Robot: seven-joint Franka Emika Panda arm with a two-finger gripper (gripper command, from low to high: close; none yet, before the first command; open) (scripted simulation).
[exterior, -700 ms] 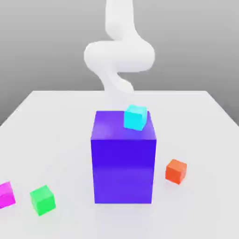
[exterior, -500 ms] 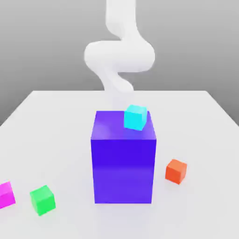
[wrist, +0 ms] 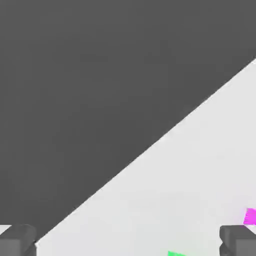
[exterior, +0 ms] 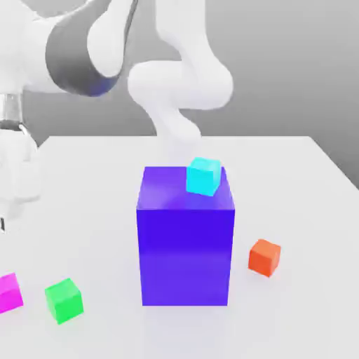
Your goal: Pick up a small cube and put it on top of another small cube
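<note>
Gripper (wrist: 128, 241): spread wide, nothing grasped
Magenta cube (exterior: 10, 293): set on the table (exterior: 294, 203), lower left edge of the exterior view, beside the green cube (exterior: 64, 301)

arm and gripper (wrist: 128, 241) now at exterior view's left

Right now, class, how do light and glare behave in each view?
Exterior view: soft sheen on the blue-violet block's top; white arm washes out near the pale tabletop. Hand view: flat, even light, dark fingers against white.
</note>
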